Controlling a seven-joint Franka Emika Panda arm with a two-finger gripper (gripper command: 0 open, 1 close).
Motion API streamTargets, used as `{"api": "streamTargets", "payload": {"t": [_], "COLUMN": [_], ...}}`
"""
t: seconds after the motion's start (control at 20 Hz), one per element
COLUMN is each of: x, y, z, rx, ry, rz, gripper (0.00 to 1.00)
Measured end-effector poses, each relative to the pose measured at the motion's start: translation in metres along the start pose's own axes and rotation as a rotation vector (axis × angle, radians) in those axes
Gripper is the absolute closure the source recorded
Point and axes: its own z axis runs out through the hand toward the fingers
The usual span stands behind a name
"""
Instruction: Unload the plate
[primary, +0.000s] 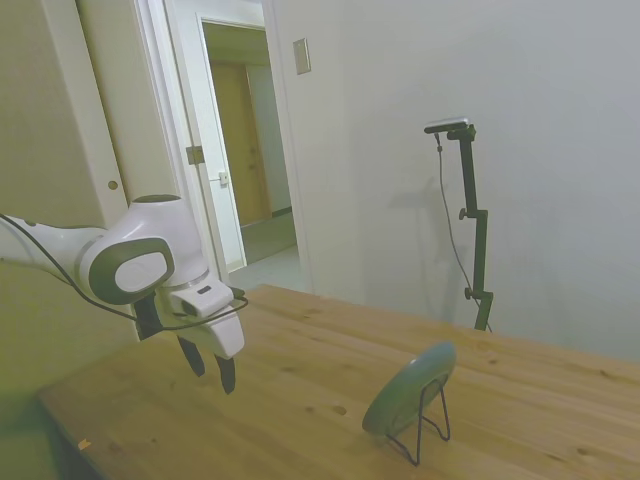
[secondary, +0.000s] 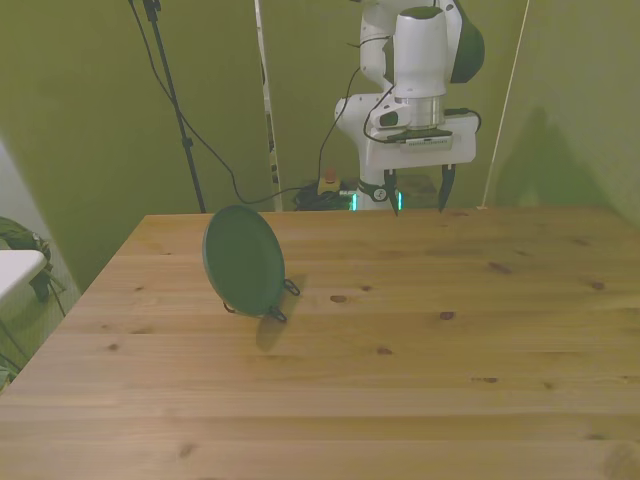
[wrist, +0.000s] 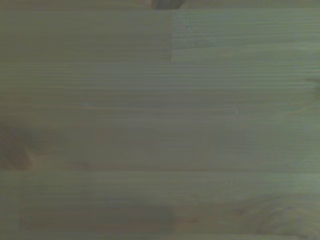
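Note:
The grey-green plate stands on edge, leaning in a thin black wire stand on the wooden table, at the front view's left. From the side, the plate tilts back on the wire stand. My gripper hangs above the table's far edge, well apart from the plate, open with nothing between its fingers. In the side view the gripper points down over the table's left part. The wrist view holds only blurred bare wood.
A doorway and a plain wall lie beyond the table in the side view. Cables hang behind the table's far edge in the front view.

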Motion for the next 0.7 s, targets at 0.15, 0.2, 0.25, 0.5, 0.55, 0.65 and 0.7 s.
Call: {"api": "streamTargets", "payload": {"t": [0.15,0.2,0.25,0.5,0.55,0.65,0.7], "x": [0.003,0.008,0.013,0.045,0.052,0.068,0.077], "y": [0.003,0.007,0.012,0.041,0.047,0.059,0.066], "z": [0.000,-0.002,-0.007,-0.054,-0.064,-0.084,-0.093], "rx": [-0.001,-0.008,-0.012,-0.011,-0.009,-0.002,0.001], "ry": [0.000,0.009,0.019,0.077,0.086,0.109,0.119], "rz": [0.003,0.008,0.015,0.087,0.104,0.142,0.162], "gripper": [0.00,0.00,0.00,0.00,0.00,0.00,0.00]}}
